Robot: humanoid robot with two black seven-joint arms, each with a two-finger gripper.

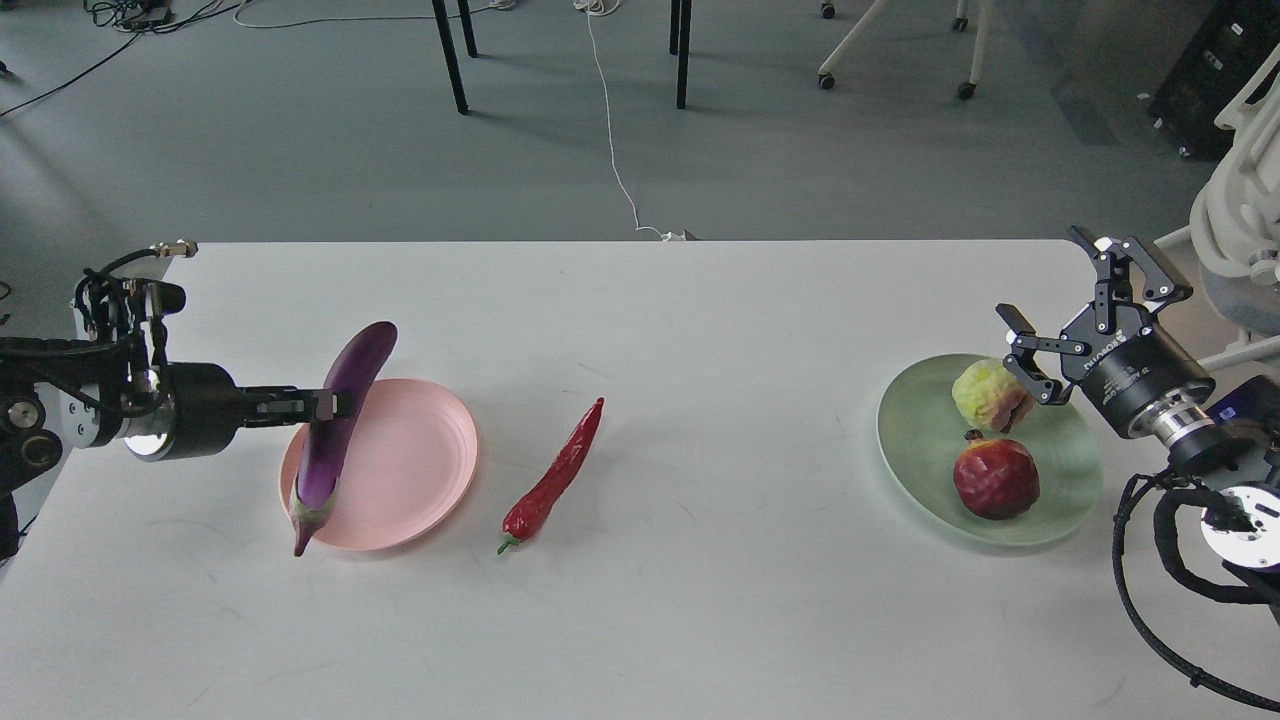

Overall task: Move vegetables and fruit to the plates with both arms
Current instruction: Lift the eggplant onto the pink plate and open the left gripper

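Observation:
My left gripper point(330, 404) is shut on the purple eggplant point(338, 420) and holds it tilted over the left edge of the pink plate point(400, 470), stem end down. The red chili pepper point(555, 475) lies on the table right of the pink plate. The green plate point(1060, 480) at the right holds the yellow-green fruit point(985, 393) and the pomegranate point(994, 478). My right gripper point(1080, 300) is open beside the yellow-green fruit, its fingers well above it and not touching it.
The white table point(700, 600) ends at a far edge, with grey floor, chair legs and a white cable point(612, 130) beyond. A white chair point(1240, 200) stands at the right past the right arm.

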